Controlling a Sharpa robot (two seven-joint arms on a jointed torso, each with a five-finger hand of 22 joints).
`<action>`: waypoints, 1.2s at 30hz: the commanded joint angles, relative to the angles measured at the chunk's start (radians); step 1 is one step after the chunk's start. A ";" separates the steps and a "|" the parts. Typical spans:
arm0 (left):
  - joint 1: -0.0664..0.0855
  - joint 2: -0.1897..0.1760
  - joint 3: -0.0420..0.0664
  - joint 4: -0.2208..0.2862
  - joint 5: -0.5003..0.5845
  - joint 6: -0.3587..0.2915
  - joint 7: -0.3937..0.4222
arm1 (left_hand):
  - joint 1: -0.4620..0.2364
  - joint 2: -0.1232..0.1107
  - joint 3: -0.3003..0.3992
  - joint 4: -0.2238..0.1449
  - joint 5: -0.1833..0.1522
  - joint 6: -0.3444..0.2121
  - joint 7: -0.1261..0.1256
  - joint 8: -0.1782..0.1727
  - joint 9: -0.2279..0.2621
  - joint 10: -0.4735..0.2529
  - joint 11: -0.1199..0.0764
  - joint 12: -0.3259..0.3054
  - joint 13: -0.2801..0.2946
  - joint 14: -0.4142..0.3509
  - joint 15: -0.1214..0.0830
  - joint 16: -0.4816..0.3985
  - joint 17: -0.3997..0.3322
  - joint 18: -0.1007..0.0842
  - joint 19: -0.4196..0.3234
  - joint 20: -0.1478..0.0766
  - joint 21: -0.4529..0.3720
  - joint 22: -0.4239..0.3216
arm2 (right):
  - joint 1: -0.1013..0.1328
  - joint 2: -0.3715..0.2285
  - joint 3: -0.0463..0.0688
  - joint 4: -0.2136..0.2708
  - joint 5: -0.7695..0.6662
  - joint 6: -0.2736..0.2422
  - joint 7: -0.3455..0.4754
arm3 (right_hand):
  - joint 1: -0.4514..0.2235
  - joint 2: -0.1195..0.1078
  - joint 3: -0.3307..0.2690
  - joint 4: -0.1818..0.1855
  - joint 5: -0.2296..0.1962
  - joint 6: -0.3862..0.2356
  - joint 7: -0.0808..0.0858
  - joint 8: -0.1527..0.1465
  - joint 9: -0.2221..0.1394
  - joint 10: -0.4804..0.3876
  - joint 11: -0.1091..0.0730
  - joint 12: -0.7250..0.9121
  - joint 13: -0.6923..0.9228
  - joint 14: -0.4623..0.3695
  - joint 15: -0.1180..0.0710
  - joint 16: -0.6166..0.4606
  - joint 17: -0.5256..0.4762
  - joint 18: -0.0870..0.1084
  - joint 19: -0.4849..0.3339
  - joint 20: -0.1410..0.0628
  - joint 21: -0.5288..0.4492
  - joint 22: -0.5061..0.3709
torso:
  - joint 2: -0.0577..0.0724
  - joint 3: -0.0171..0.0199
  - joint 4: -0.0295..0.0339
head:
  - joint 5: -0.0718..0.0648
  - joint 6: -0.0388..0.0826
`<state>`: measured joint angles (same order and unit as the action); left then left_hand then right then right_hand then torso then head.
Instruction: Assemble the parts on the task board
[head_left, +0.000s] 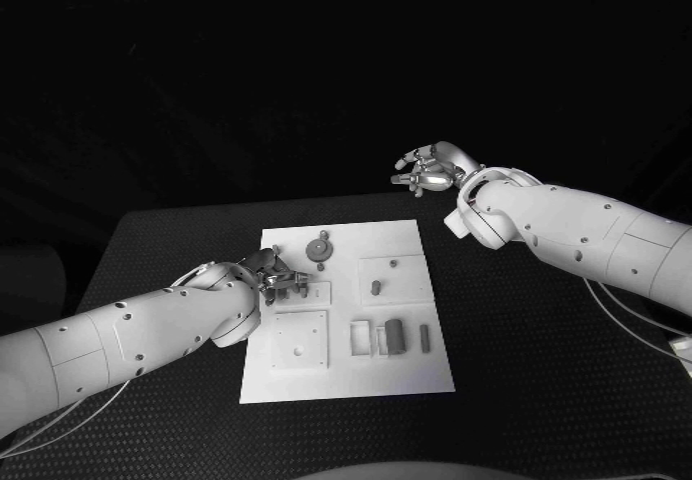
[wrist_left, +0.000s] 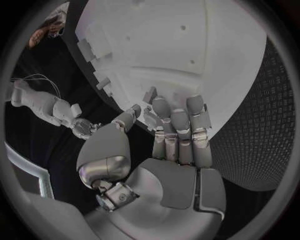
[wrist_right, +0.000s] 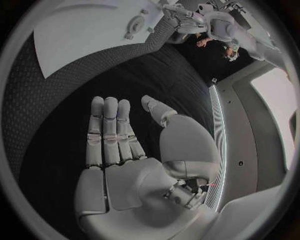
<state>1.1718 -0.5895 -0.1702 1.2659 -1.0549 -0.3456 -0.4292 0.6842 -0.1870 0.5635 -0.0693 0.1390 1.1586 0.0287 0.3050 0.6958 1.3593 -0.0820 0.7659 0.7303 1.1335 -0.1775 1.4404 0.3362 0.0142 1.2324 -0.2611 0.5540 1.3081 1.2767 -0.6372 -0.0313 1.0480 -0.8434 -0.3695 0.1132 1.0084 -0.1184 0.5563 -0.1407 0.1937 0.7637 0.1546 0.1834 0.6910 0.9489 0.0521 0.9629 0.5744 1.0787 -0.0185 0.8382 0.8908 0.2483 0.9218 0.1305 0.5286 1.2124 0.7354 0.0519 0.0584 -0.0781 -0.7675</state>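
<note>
The white task board lies in the middle of the black table. On it sit a round part, a square plate and several grey blocks. My left hand rests over the board's left side with its fingers bent down onto it. In the left wrist view the left hand has its fingertips on the board beside a small grey part; whether it grips that part is unclear. My right hand hangs in the air beyond the board's far right corner, fingers slightly bent and close together, palm empty.
Black textured table surrounds the board on all sides. The right forearm crosses above the table's right part. A small slotted piece sits mid-board. In the right wrist view the board lies far from that hand.
</note>
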 joint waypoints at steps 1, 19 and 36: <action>0.008 0.007 0.001 -0.002 -0.017 0.104 -0.027 | 0.014 0.007 -0.003 -0.015 0.001 -0.006 0.000 0.001 0.002 -0.010 0.000 -0.001 -0.001 -0.009 -0.001 -0.002 -0.001 0.002 -0.011 -0.008 -0.004 0.020 | -0.001 0.002 0.000 -0.001 -0.001 0.014 0.006 | -0.008 0.000 0.000 0.007 -0.004 0.046 0.036 0.004 -0.002 -0.115 0.032 0.004 -0.001 0.009 0.000 -0.004 0.001 0.014 0.003 0.000 -0.003 0.001 | 0.000 0.0001 -0.0003 | -0.001 -0.001; 0.031 0.046 0.001 -0.063 -0.058 0.138 -0.037 | 0.031 0.063 -0.015 -0.082 0.021 -0.012 0.003 0.002 0.001 -0.018 0.003 0.000 -0.002 -0.017 0.002 -0.002 -0.004 -0.001 -0.017 -0.006 -0.007 0.020 | -0.001 0.007 0.000 -0.003 -0.001 0.014 0.006 | -0.007 0.001 0.000 0.007 -0.004 0.045 0.036 0.004 -0.002 -0.115 0.032 0.005 -0.002 0.009 0.000 -0.005 0.002 0.014 0.004 0.000 -0.004 0.002 | 0.000 0.0000 -0.0003 | -0.001 -0.002; 0.034 0.063 0.001 -0.078 -0.058 0.188 -0.039 | 0.078 0.085 -0.001 -0.144 0.033 -0.013 0.003 0.005 -0.001 -0.019 0.004 0.003 -0.005 -0.016 0.003 -0.001 -0.007 -0.002 -0.013 -0.005 -0.008 0.020 | -0.002 0.009 0.000 -0.004 -0.001 0.016 0.006 | -0.007 0.001 0.000 0.007 -0.004 0.045 0.036 0.004 -0.002 -0.115 0.032 0.005 -0.003 0.010 0.000 -0.006 0.004 0.014 0.004 0.000 -0.004 0.003 | 0.000 -0.0002 0.0003 | -0.002 -0.004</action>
<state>1.2055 -0.5299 -0.1691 1.1873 -1.1083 -0.1993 -0.4685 0.7527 -0.1015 0.5617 -0.2087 0.1664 1.1502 0.0299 0.3051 0.6956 1.3469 -0.0769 0.7659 0.7262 1.1233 -0.1729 1.4404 0.3302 0.0143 1.2218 -0.2572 0.5505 1.3076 1.2755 -0.6295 -0.0312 1.0441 -0.8431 -0.3666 0.1131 1.0084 -0.1184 0.5563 -0.1407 0.1937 0.7649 0.1533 0.1834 0.6901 0.9489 0.0522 0.9629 0.5727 1.0787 -0.0186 0.8382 0.8934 0.2483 0.9218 0.1305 0.5286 1.2140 0.7354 0.0517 0.0587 -0.0795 -0.7703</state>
